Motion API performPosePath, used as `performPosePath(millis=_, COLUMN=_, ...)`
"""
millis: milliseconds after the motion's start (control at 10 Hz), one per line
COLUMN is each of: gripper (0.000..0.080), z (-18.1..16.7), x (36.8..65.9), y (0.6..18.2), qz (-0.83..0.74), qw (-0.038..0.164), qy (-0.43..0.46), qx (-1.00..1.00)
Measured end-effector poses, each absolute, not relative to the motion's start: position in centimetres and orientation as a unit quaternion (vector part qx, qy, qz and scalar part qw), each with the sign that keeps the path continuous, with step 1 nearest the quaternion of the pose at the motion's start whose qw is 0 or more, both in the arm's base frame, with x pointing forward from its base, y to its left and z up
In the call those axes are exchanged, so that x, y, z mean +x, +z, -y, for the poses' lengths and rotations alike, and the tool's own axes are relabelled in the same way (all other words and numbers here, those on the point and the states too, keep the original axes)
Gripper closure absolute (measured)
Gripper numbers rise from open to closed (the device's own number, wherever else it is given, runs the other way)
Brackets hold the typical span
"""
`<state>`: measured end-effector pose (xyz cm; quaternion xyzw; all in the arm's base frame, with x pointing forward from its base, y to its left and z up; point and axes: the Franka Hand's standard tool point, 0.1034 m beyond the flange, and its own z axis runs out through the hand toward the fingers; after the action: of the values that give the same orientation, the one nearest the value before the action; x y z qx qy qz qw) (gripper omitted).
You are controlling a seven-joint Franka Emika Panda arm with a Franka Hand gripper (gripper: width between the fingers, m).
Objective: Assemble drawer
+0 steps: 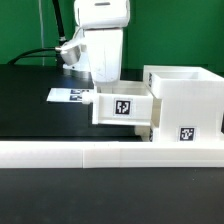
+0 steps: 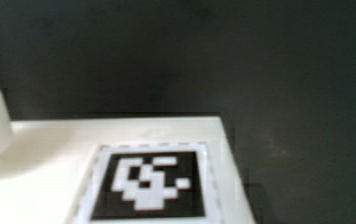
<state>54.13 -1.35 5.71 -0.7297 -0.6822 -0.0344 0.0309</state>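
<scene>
On the exterior view's left, the marker board lies flat on the black table, well away from the box. Next comes my arm, which stands over a tray, left of the box. My hand is low behind the tray, and the tray hides my fingertips, but my hand is grasping something, most likely the tray. The tray sits against the left side of the box and shows one marker tag on its front. The box stands at the exterior view's right, open at the top, with a tag low on its front. A long white rail runs in front of the box. In the wrist view I see a white surface with a tag, blurred, against the dark table.
</scene>
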Motion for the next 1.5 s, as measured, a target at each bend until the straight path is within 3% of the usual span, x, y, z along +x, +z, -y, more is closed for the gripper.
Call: performPosePath(millis=1500, gripper=0.0758, z=0.39, x=54.03, y=5.46, qz=0.689, qw=0.035, qy=-0.034, qx=-0.723)
